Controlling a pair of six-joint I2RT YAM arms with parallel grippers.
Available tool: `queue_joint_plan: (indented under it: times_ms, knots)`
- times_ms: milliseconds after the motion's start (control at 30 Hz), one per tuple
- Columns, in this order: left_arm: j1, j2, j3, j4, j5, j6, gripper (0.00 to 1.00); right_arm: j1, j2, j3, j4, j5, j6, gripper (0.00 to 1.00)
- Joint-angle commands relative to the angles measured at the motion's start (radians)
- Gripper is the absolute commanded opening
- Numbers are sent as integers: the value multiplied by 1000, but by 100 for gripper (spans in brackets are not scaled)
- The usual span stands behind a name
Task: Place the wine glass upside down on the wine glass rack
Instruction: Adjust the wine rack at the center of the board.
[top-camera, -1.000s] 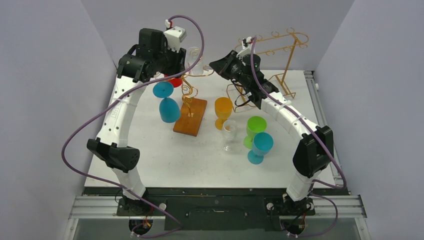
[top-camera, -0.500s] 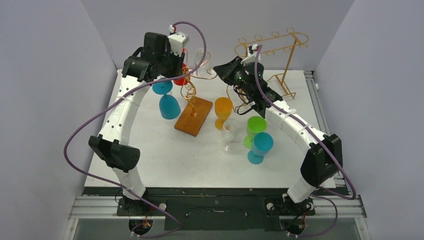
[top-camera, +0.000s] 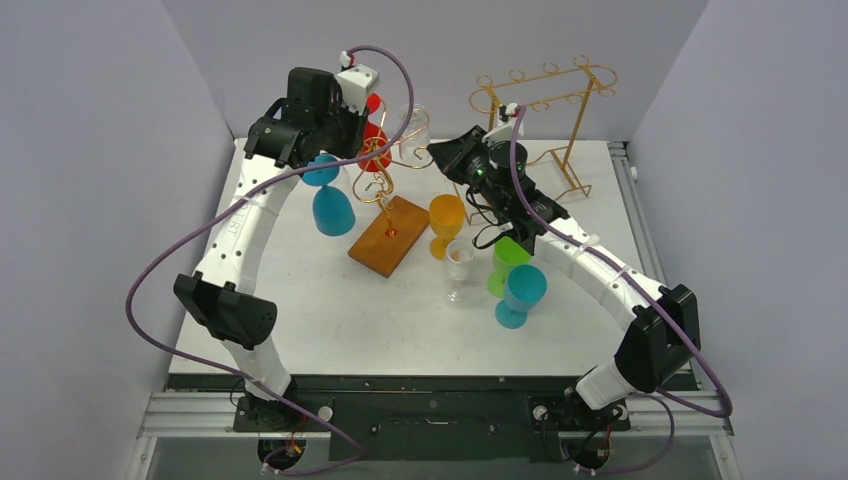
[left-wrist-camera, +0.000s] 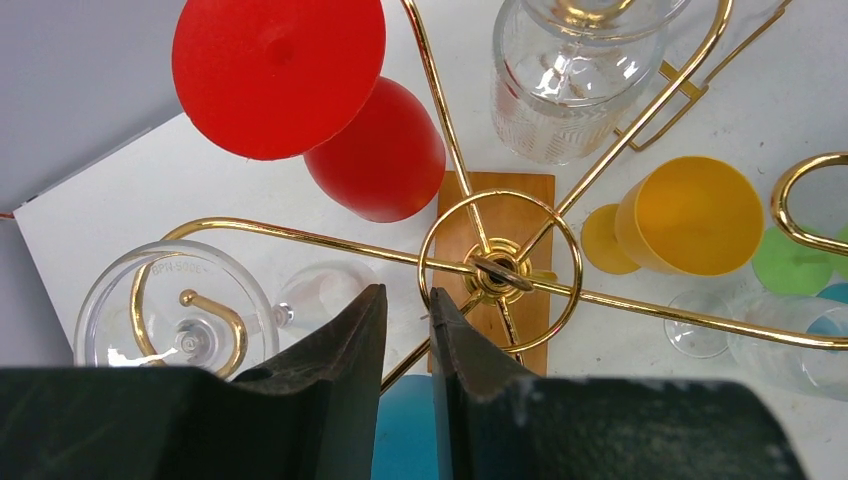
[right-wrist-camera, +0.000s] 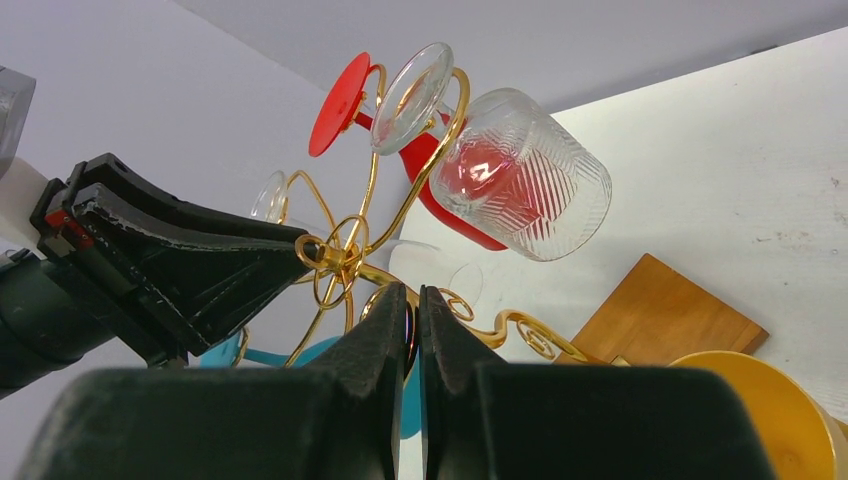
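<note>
— starting at the right claw (right-wrist-camera: 413, 292): what has it got?
— it is clenched hard, and a gold arm of the wine glass rack (right-wrist-camera: 340, 262) runs straight into its tips, so i read it as pinching that wire. no glass in it.
— and the left claw (left-wrist-camera: 403, 292)?
— it hangs just above the rack's top ring (left-wrist-camera: 497, 272), jaws drawn close with a thin slit between. whether it nips wire or nothing, i cannot tell.
— where is the wine glass?
— the ribbed clear wine glass (right-wrist-camera: 520, 170) hangs bowl down on a curl just beside both claws. a red glass (left-wrist-camera: 375, 150) hangs next to it, another clear glass (left-wrist-camera: 175, 310) has a hook through its foot, and a blue glass (top-camera: 332, 208) hangs on the left side.
— and further out?
— the wooden base (top-camera: 388, 238) lies below. near it a yellow glass (top-camera: 447, 215), a small clear glass (top-camera: 460, 265), a green glass (top-camera: 513, 248) and a second blue glass (top-camera: 522, 290) stand upright on the table (top-camera: 300, 320).
— so which step is this?
— i judge it the steadying of the rack, with a glass hung and no new one picked. next calls for letting the wire go gently, so nothing swings, then taking an upright glass by the stem, turning it over and sliding its foot into a free curl.
</note>
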Motion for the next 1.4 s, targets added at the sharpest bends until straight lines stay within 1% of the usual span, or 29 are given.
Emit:
queue_joint_plan:
  times_ms: [0,33,200,300,400,500,533,600,667,767,833,900,1033,1133,1233,1367]
  knots:
    - [17,-24,7,16,-55,25,19,41,-17,-36,-77,-53,-11,0]
    - [17,-20,23,10,-51,21,19,40,-20,-36,-85,-55,-15,2]
    - [14,-13,107,-32,-18,10,22,17,-59,-19,-132,-54,-59,22]
    - [13,-21,141,-52,0,6,26,1,-89,11,-198,-58,-100,42]
    - [13,-36,150,-61,31,1,31,-16,-133,23,-255,-57,-139,59]
    - [13,-52,151,-67,60,0,36,-29,-169,39,-329,-54,-188,68]
    - [13,-56,157,-72,71,-1,39,-31,-181,44,-355,-52,-213,71]
    - [14,-62,175,-90,93,1,48,-30,-204,50,-425,-39,-257,75]
    - [15,-68,206,-117,122,5,59,-15,-217,70,-522,-9,-310,76]
    - [20,-85,244,-155,150,9,74,28,-243,65,-655,86,-382,77]
    - [24,-117,230,-163,161,11,85,63,-258,50,-732,136,-412,78]
    - [26,-152,202,-164,162,20,92,96,-271,29,-795,174,-433,74]
    - [43,-218,150,-181,153,27,97,178,-286,-7,-855,234,-463,68]
    - [63,-266,98,-183,151,29,98,235,-259,-1,-883,264,-483,63]
    - [93,-311,38,-171,146,22,96,287,-217,17,-890,275,-501,58]
    - [130,-368,-43,-163,151,14,96,312,-142,45,-889,272,-518,55]
